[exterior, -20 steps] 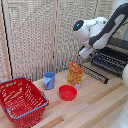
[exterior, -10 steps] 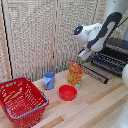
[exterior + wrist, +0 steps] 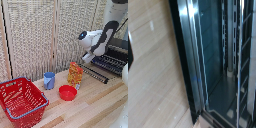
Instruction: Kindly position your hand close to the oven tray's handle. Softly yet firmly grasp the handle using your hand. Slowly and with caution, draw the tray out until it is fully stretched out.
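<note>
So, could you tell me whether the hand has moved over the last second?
Yes. The hand has moved lower and nearer the oven.

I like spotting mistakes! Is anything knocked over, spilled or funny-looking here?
Nothing is spilled or broken. The basket, cup, bowl and snack box all stand upright on the table. Only the oven door hangs open, flat out in front.

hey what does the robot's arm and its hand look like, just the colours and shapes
In the exterior view the arm is glossy white with rounded, bulky segments and black bands at its joints. The hand is a white block with a dark round spot on the wrist joint above it. The picture is too blurred to make out its fingers, cables or any markings.
</note>
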Available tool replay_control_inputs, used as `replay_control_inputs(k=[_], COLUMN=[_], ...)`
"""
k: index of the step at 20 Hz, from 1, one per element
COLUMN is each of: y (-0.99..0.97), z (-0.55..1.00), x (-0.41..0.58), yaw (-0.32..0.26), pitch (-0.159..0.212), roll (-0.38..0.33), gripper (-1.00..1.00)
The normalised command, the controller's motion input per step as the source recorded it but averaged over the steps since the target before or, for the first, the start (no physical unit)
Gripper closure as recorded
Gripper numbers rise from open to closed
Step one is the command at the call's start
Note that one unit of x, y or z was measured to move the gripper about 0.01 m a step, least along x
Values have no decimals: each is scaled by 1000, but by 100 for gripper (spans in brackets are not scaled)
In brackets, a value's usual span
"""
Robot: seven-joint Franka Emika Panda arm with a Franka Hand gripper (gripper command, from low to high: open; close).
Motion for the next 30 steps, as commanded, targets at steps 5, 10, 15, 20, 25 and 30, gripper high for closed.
replay_control_inputs(k=[5,10,15,20,25,30], y=[-395,-482,-327,-252,-145,-43], z=[-75,-71,0,0,6,16], x=[-6,0,0,-19,0,0], yaw=[0,35,7,4,12,37], pitch=[-13,-4,-9,-22,-2,1], roll=[-10,-45,23,37,25,6], gripper=[-100,-100,-100,100,100,100])
